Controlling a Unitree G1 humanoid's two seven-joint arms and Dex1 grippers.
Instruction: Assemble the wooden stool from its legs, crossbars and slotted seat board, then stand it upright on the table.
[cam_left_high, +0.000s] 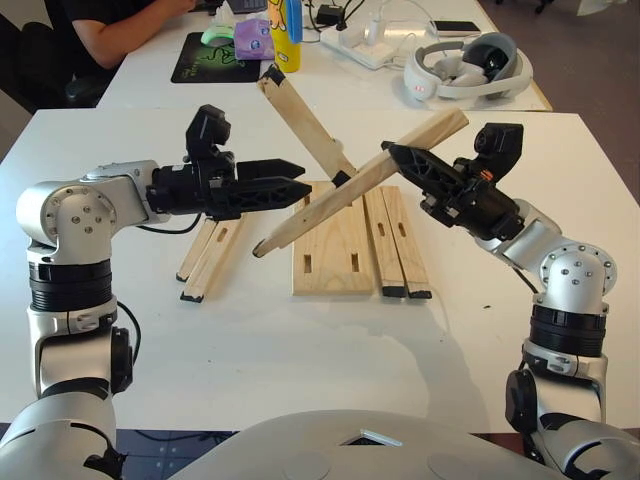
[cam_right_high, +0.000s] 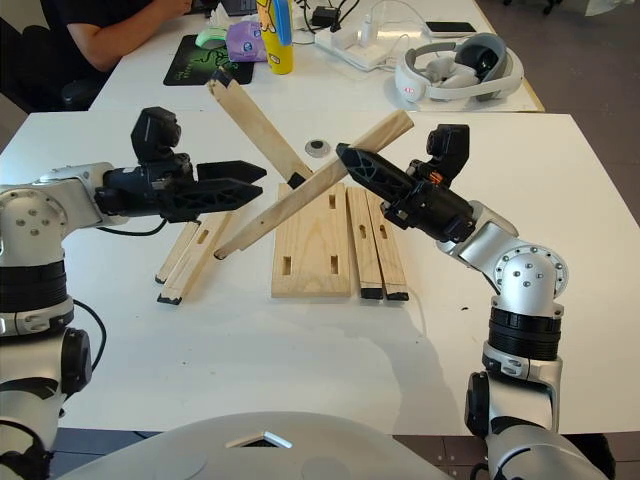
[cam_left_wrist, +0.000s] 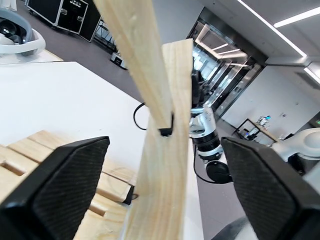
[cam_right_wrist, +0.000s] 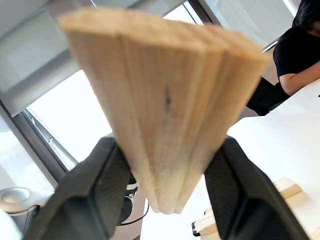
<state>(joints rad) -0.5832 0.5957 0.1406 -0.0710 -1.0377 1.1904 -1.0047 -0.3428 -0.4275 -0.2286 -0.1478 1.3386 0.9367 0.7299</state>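
Note:
A wooden leg and a crossbar form a T above the table, meeting at a dark notch (cam_left_high: 343, 178). The long leg (cam_left_high: 300, 222) slants from far right down toward the near left. My right gripper (cam_left_high: 392, 155) is shut on its upper part, and its fingers (cam_right_wrist: 100, 190) press both sides of the wood. The crossbar rises from the joint toward the far left. My left gripper (cam_left_high: 303, 183) stands open just left of the joint, its fingers (cam_left_wrist: 55, 190) spread wide with the joined pieces ahead of them. The slotted seat board (cam_left_high: 325, 250) lies flat underneath.
Two slotted legs (cam_left_high: 395, 240) lie right of the seat board, and one more leg and a crossbar lie to its left. On the back table are a headset (cam_left_high: 465, 70), a yellow bottle (cam_left_high: 287, 35) and a power strip (cam_left_high: 360, 40). A person sits at the far left.

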